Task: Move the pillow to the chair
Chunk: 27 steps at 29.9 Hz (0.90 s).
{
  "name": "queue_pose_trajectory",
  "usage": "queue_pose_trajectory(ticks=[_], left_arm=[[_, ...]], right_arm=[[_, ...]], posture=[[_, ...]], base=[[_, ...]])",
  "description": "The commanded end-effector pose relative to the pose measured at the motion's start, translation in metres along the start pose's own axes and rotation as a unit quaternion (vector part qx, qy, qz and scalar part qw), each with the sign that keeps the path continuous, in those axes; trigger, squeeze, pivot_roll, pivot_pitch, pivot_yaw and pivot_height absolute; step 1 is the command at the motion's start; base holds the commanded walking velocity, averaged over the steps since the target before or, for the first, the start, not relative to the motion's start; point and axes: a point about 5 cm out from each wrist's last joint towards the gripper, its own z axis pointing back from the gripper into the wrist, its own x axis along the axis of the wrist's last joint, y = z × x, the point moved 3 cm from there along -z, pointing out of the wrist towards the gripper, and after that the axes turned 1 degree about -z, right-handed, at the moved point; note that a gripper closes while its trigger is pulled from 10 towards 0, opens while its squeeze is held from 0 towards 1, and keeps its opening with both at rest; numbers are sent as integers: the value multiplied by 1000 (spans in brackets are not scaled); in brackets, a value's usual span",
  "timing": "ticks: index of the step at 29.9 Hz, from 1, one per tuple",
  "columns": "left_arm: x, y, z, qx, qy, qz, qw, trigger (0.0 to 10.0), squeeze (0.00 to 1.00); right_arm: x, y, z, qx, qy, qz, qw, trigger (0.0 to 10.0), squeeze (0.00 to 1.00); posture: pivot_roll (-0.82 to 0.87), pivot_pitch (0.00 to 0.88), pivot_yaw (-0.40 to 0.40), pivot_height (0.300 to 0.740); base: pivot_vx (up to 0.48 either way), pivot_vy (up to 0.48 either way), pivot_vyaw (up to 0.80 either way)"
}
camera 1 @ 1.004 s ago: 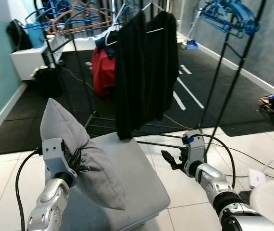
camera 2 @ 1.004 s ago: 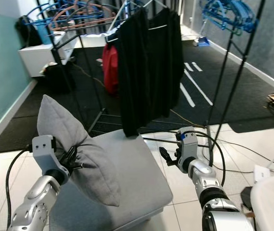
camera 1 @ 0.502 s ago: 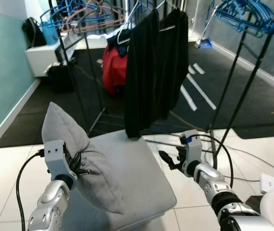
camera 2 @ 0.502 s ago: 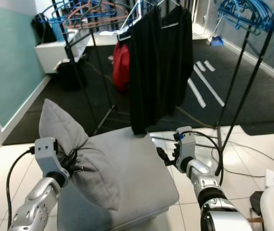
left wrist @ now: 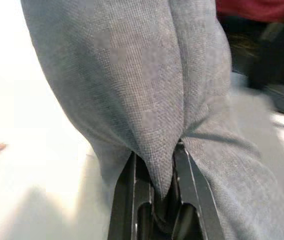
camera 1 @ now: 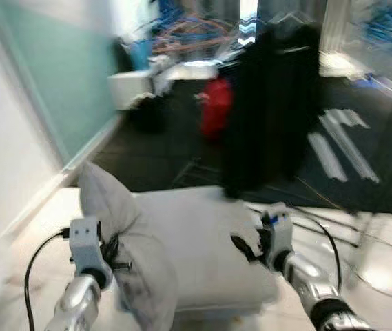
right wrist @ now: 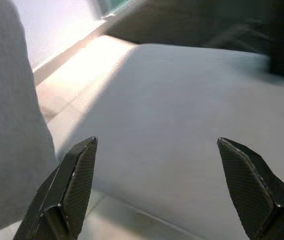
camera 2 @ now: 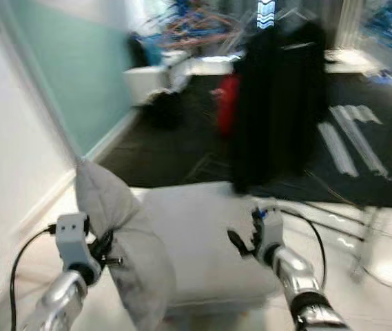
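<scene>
Left wrist view: left gripper [left wrist: 161, 197] has its two black fingers [left wrist: 132, 192] pressed onto a bunched fold of the grey pillow [left wrist: 146, 85], pinching the cloth between them.
Pillow position: held up at the near left of the scene, standing tall above the left gripper [camera 1: 109, 252], beside the left edge of a grey cushioned seat [camera 1: 196, 234]; whether it touches the seat I cannot tell through the blur.
Right gripper: right gripper [right wrist: 159, 187] hovers over the near right part of the seat, fingers [right wrist: 72, 180] spread wide and holding nothing.
Surroundings: a rack with dark clothes [camera 1: 271, 103] hangs just beyond the seat, with a red garment [camera 1: 215, 107] further off; a teal wall [camera 1: 65, 76] runs along the left.
Progress: pillow is grasped and lifted, so the pick-up looks done.
Remaining: carrying it to the chair and letting go; if the grey seat is that chair, only lowering and release are left.
</scene>
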Motion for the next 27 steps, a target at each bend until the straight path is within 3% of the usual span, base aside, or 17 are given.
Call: queue_pose_trajectory(ticks=[1,3,10,13,18,27], left_arm=[[18,0,2,4,-42,-24,999,10000,0],[9,1,10,12,-33,-29,999,10000,0],[3,2,13,24,-25,-30,999,10000,0],[8,3,11,26,-29,-31,999,10000,0],[11,3,10,27,-34,-31,999,10000,0],[31,-3,2,17,-56,-31,998,10000,0]], right_arm=[[-12,-1,5,-4,17,20,1000,10000,0],[-36,-10,20,-23,50,22,998,10000,0],[-44,-15,28,-34,56,19,998,10000,0],[-29,-15,21,-38,32,17,999,10000,0],[-22,-15,19,-37,23,19,999,10000,0],[8,-3,4,-11,-26,19,999,10000,0]], posture=[[-162,6,-8,740],[-163,3,-8,740],[-169,0,0,740],[-166,0,4,740],[-164,3,4,740],[-160,8,10,740]], base=[[0,0,681],[0,0,688],[0,0,688],[0,0,681],[0,0,684],[0,0,685]])
